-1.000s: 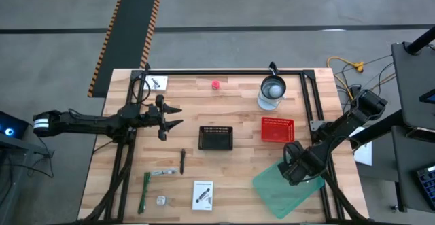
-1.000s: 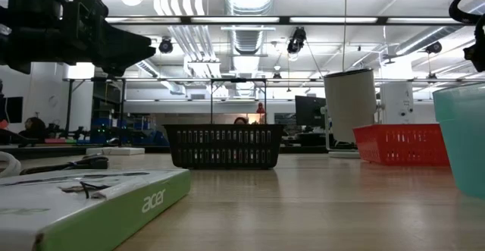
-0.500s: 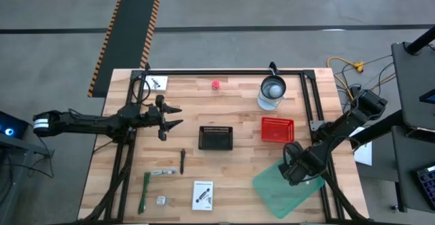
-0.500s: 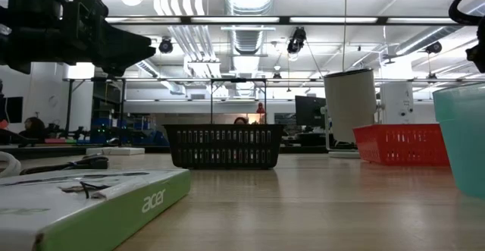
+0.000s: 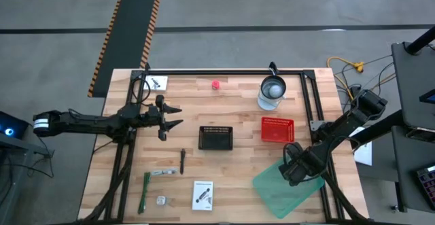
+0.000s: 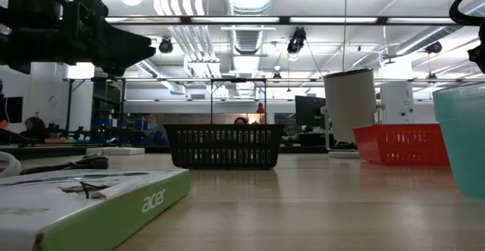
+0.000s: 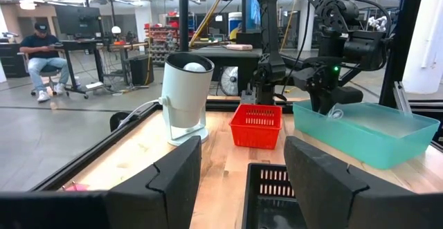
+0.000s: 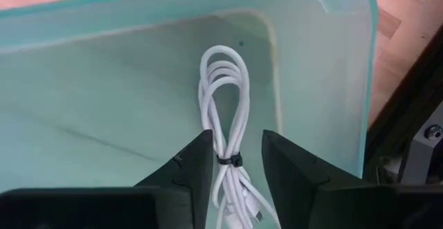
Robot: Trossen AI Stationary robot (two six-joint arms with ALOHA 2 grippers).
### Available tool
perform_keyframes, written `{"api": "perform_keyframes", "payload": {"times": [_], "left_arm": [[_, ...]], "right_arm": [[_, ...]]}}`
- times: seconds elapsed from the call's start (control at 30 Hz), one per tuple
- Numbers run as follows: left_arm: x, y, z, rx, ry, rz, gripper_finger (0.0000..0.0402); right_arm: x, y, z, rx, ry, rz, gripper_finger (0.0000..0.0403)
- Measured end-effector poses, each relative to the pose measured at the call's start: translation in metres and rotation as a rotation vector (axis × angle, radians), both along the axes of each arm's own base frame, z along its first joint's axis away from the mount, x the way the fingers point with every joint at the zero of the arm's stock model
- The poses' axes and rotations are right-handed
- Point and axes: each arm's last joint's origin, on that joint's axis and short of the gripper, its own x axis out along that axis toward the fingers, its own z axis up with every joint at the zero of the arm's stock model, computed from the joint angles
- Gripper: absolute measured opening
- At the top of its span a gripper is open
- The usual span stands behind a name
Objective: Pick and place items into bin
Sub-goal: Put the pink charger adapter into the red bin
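The green-and-white box [image 6: 91,202] lying near the low camera reads "acer"; the card [image 5: 202,194] on the wood-plank table [image 5: 238,102] carries print too small to read. Over the teal bin [image 5: 285,186], the right claw [image 8: 235,161] has its fingers apart on either side of a coiled white cable [image 8: 225,135] lying in the bin. The left claw [image 5: 170,118] hovers with fingers apart, empty, the black basket [image 5: 215,137] just ahead. Behind is a workshop with ceiling ducts

R gripper [image 8: 235,161] jaws parting around cable [image 8: 225,90] (over bin [image 8: 332,63]).
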Motion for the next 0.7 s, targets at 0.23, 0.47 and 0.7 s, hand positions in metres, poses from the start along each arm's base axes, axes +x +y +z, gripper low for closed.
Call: {"api": "perform_keyframes", "payload": {"times": [0.23,0.47,0.7], "left_arm": [[0.000,0.000,0.000,0.000,0.000,0.000,0.0192],[0.000,0.000,0.000,0.000,0.000,0.000,0.0192],[0.000,0.000,0.000,0.000,0.000,0.000,0.0192]], "right_arm": [[0.006,0.005,0.007,0.014,-0.059,0.097,0.0099],[0.020,0.013,0.029,-0.013,-0.198,0.249,0.0083],[0.033,0.020,0.038,-0.073,-0.371,0.401,0.0086]]}}
